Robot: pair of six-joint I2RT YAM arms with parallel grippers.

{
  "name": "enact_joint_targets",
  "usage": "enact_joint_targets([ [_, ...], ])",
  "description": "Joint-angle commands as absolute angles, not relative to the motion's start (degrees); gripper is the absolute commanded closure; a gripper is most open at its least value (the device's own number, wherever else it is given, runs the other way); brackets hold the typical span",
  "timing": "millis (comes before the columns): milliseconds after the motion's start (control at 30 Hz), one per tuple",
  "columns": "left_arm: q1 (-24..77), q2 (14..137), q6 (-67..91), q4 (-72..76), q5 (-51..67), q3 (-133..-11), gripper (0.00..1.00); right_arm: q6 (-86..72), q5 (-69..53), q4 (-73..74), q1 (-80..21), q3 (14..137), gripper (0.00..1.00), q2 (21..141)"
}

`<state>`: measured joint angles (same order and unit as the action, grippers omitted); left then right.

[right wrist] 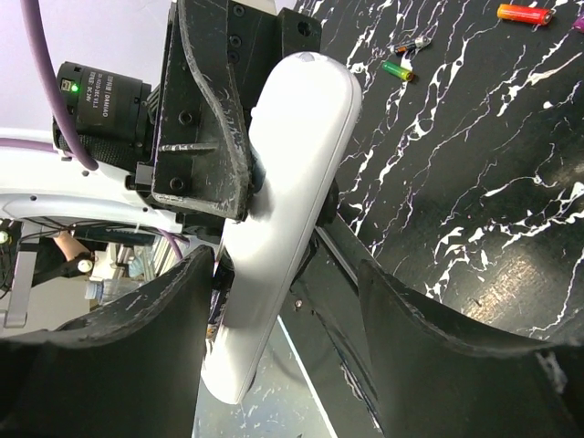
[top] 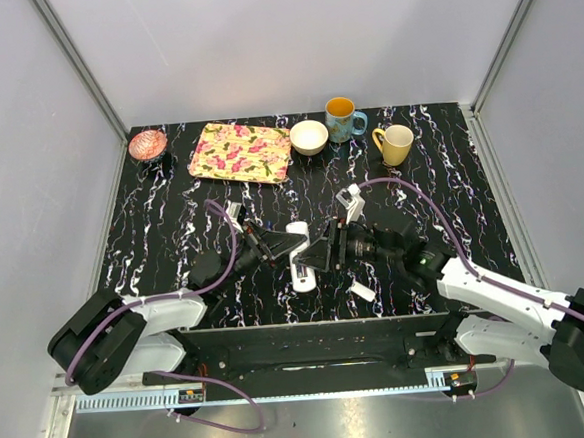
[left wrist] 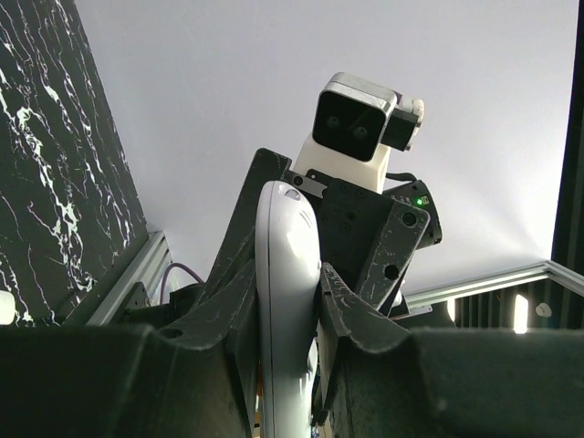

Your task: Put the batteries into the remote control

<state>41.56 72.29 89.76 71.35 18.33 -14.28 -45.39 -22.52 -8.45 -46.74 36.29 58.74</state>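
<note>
The remote control [left wrist: 285, 242] was clamped across its width between the jaws of the left gripper [left wrist: 288, 287], which were closed on it. The right gripper [right wrist: 285, 328] was seen with jaws apart. The remote lay between them, seemingly untouched, its long axis square to their closing line. What looked like batteries [right wrist: 398, 69] lay well beyond those jaws, on the table [right wrist: 511, 182].

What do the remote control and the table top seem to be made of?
The remote control looks like smooth white plastic, slightly glossy: soft highlights run along its rounded shell. The table top is black with white veins like marble, but it may be printed laminate; the pictures cannot settle that.
</note>
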Motion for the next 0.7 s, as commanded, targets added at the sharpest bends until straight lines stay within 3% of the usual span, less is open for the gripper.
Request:
enact_joint_targets([
  [0, 41.7, 69.6, 90.6, 95.4, 18.5, -17.6, 1.0, -45.5, -22.8, -9.3, -46.2, 35.1, 0.34, 60.4],
  [667, 41.4, 71.2, 89.7, 95.4, 16.5, -15.0, 1.0, -43.4, -24.3, -2.1, -46.2, 41.7, 0.18, 56.4],
])
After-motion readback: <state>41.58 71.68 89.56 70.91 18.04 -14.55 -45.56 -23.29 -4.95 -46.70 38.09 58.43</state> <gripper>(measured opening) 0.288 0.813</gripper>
